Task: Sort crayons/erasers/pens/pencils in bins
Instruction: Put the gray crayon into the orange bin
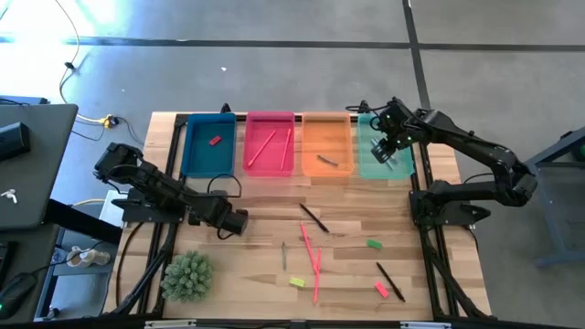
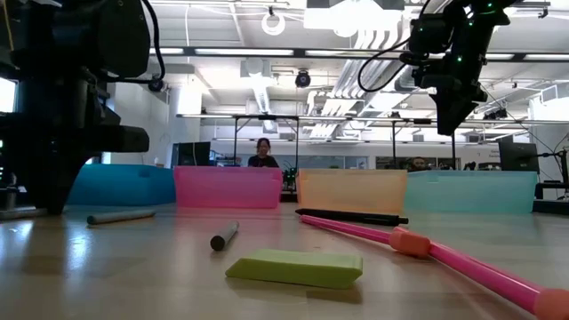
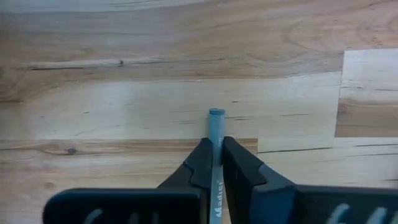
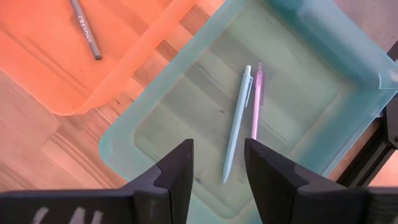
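Reading "Madisi"-like print on grey crayon (image 3: 216, 134) between left gripper's fingers on table (image 3: 124, 93); "CRAYOLA" crayon (image 4: 85, 28) in orange bin (image 4: 37, 68). Two pens (image 4: 237, 124) in teal bin (image 4: 323, 43) under right gripper (image 4: 219, 163), parted, empty.

overhead looks down at a slant, low view skims the tabletop; both share the bins (image 1: 294, 144), wrist cameras sit close

blue bin (image 1: 208, 146), pink bin (image 1: 270, 144), orange bin (image 1: 326, 146), teal bin (image 1: 388, 160)
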Available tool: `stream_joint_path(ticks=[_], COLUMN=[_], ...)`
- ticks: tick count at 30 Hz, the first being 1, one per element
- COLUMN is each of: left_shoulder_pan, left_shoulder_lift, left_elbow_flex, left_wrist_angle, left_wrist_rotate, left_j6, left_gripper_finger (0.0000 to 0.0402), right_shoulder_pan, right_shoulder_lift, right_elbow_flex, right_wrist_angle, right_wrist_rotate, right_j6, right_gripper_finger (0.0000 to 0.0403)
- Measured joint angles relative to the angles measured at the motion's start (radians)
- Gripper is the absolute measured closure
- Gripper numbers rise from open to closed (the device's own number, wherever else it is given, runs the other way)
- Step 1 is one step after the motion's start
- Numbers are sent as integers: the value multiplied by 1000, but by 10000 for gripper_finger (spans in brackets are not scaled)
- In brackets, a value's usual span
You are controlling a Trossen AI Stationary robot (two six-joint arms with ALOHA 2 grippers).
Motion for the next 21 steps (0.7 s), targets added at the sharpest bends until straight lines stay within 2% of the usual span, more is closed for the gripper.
stream_joint_path(ticks=[3,9,16,21], left_shoulder_pan=[0,-2,31,87], left_shoulder_lift=[-5,-80,-230,-312], left_elbow_flex=[-1,-5,-4,-3], left_wrist_angle=[2,49,126,246], left_wrist_rotate=[0,-11,-156,-280], left_j6=[4,31,104,229], left_gripper_finger=[390,398,399,400], right_shoulder_pan=[0,27,152,278], right_shoulder_lift=[-2,-31,-56,-56], right_elbow_flex=[0,0,1,1], right_wrist_angle=[0,1,57,158], right_wrist_rotate=[-20,-167,-401,-458], right_j6=[-9,-41,-23,33], right_gripper_finger=[269,269,269,269])
